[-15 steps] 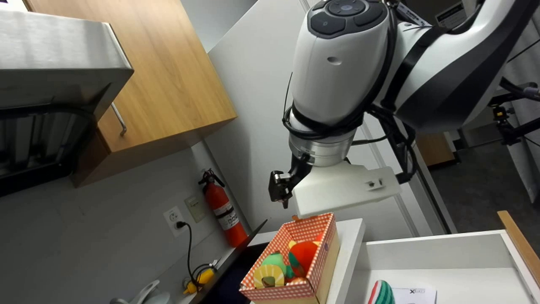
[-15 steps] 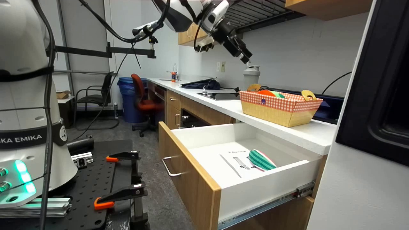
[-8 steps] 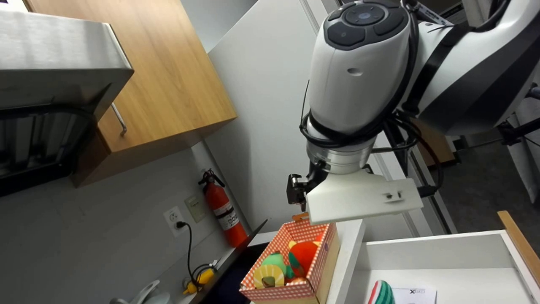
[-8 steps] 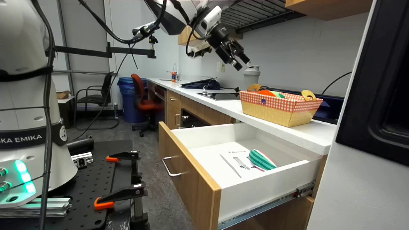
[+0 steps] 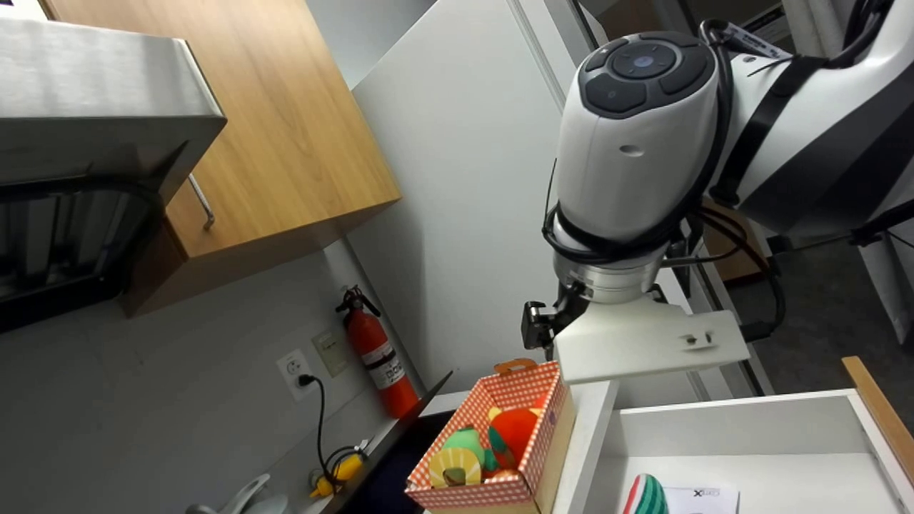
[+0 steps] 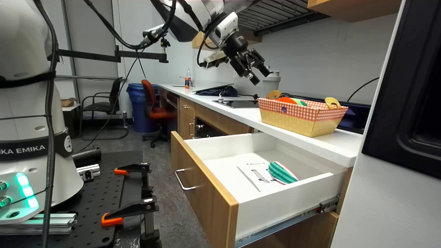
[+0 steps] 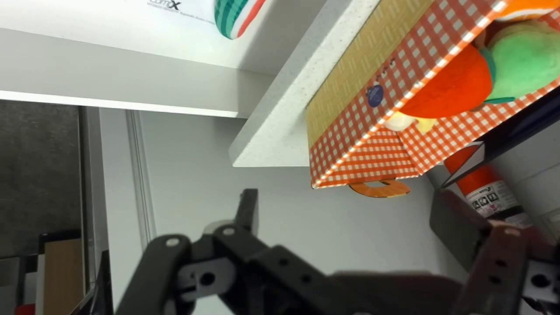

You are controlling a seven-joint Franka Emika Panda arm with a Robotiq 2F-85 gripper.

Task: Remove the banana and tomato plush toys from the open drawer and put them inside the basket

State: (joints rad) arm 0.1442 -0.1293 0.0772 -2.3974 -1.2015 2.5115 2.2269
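Observation:
My gripper hangs in the air above the counter, near the basket's far end, its fingers wide apart with nothing between them. On the counter beside the open white drawer stands the checked basket. A round red plush with some green, apparently the tomato, lies inside the basket, and shows from above in the wrist view as well. Small yellow bits peek out by that red toy; whether they belong to the banana I cannot tell. No banana shows in the drawer in the views.
A watermelon-striped plush and a printed sheet lie in the drawer. Inside the basket there is also a green plush. Yellow-orange handles rise from the basket's ends. A grey bottle stands behind on the counter.
The arm has lowered and shifted sideways toward the drawer's side, and the gripper has turned somewhat. Its fingers stay apart. Basket, drawer and toys have not moved.

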